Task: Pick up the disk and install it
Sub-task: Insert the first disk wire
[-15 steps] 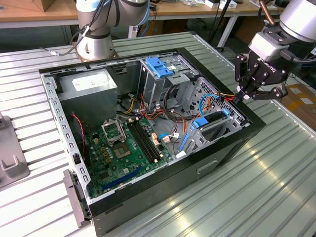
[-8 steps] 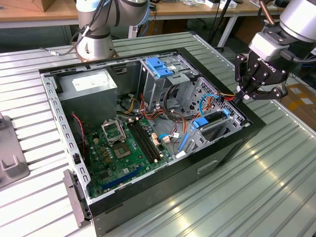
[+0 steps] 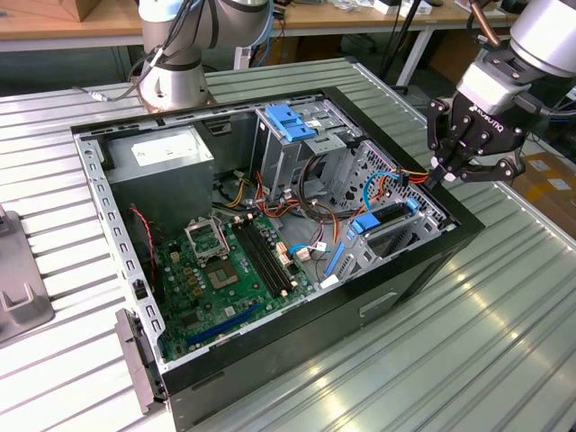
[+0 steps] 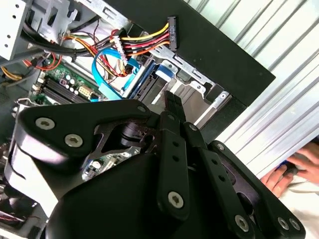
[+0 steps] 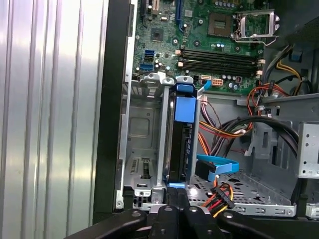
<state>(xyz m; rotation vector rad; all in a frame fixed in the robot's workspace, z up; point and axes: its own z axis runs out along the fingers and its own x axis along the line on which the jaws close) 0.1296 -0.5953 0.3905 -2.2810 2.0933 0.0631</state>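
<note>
The disk (image 3: 387, 220), dark with bright blue side rails, sits on edge in the metal bay at the open computer case's (image 3: 409, 279) corner on the exterior view's right. In the first wrist view the disk (image 5: 182, 130) stands in its slot, a blue tab on its upper end. My gripper (image 3: 438, 176) hovers just above and outside that corner, over the case's black rim. Its fingers (image 5: 177, 201) are pressed together with nothing between them, their tips close to the disk's near blue tab. In the second wrist view the fingertips (image 4: 172, 101) point at the disk (image 4: 147, 85).
A loose power connector (image 4: 171, 31) on red and yellow wires and a blue flat cable (image 4: 105, 79) lie beside the bay. A light-blue bracket on a grey cage (image 3: 292, 121) stands further back, near the motherboard (image 3: 229, 270). Another arm's base (image 3: 171, 81) is behind the case. A person's hand (image 4: 294, 167) shows at the lower right of the second wrist view.
</note>
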